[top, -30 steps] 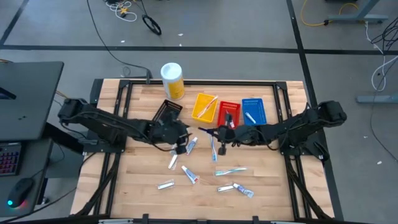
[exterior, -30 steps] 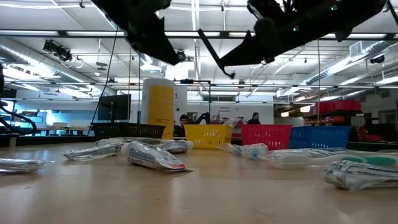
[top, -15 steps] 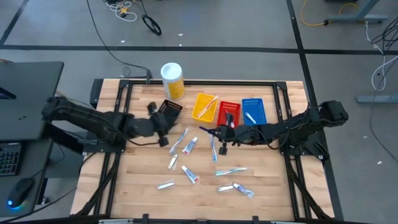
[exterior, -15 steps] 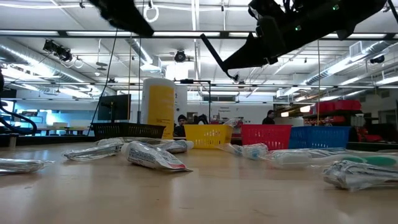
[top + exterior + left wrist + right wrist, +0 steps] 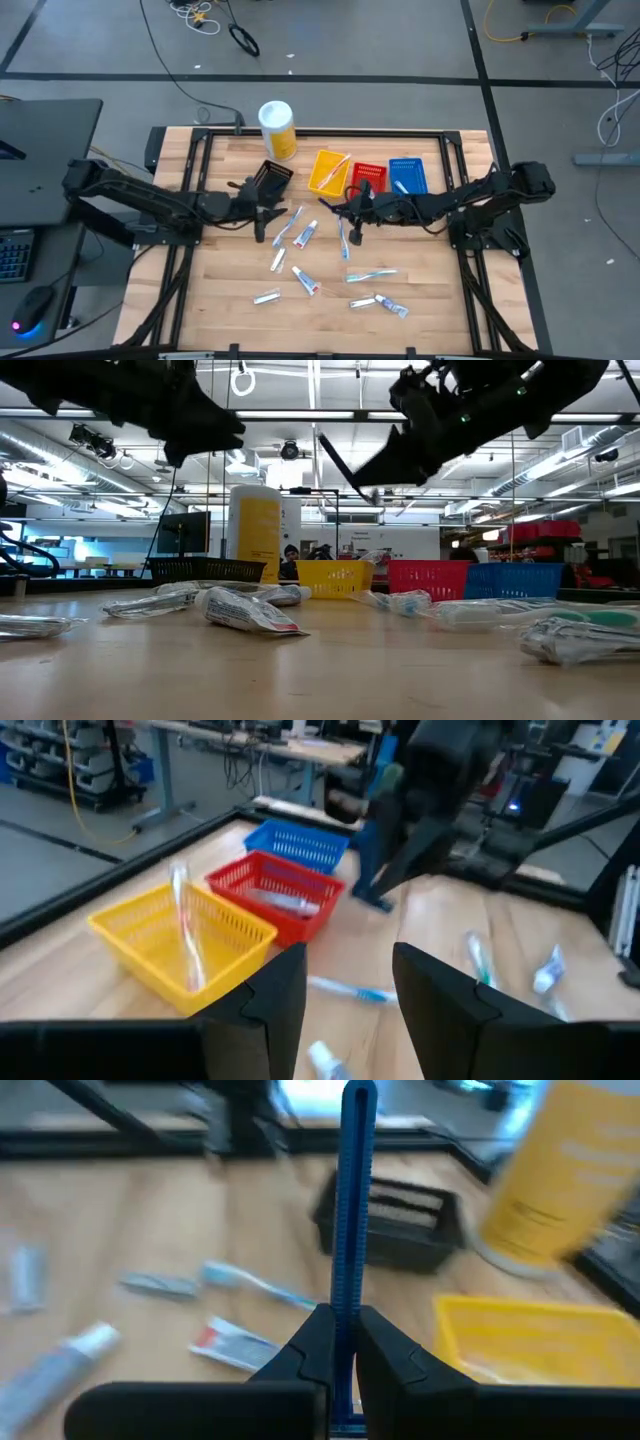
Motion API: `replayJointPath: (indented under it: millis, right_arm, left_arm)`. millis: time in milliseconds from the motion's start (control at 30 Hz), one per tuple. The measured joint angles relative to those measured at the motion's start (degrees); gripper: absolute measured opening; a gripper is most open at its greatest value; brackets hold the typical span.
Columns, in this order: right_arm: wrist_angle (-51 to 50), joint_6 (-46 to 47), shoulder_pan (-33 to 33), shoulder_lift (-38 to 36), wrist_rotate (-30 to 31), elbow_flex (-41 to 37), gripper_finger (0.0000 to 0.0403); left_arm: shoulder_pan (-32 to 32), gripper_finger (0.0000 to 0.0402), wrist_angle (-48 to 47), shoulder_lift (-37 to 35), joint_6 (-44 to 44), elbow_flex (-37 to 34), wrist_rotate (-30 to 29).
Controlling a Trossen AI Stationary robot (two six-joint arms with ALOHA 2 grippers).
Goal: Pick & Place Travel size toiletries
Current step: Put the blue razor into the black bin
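Note:
Several small white tubes and slim toothbrushes lie flat on the wooden table, also seen in the low view as tubes. My right gripper hovers above the table's middle, just near of the red tray, shut on a dark blue comb. In the low view the comb shows as a slanting rod high above the table. My left gripper is open with nothing between its fingers, left of the tubes and near the black tray. My right gripper pinches the long blue comb at its lower end between the two fingers. The rest of the comb sticks out past the fingertips, toward the table's left. The comb is lifted clear of the table.
Along the far side stand a tall yellow canister with a white lid and a row of black, yellow, red and blue trays. A toothbrush leans in the yellow tray. Bare wood lies toward the near left and right.
My left arm has drawn back toward the table's left, away from the tubes it stood over. My right gripper, still holding the comb, has come down a little.

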Motion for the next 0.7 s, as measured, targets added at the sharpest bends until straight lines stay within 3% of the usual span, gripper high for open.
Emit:
replayJointPath:
  millis: [167, 333, 533, 700]
  right_arm:
    - [10.59, -0.15, -0.44, 1.97, -7.58, -0.04, 0.0026]
    - [14.19, -0.35, -0.5, 4.0, -9.19, -0.06, 0.0026]
    - [16.79, 0.14, -0.49, 4.46, -9.3, -0.05, 0.0026]
    - [18.16, 0.2, -0.49, 4.78, -11.79, -0.04, 0.0026]
  left_arm:
    - [-0.02, 0.016, 14.03, 7.76, 1.79, -0.59, 2.82]
    - [0.19, 0.016, 30.66, 15.7, 4.68, 0.08, 5.26]
    - [0.97, 0.016, 32.09, 22.69, 5.51, 4.22, 8.62]
    - [1.22, 0.016, 32.28, 26.08, 7.24, 7.59, 8.02]
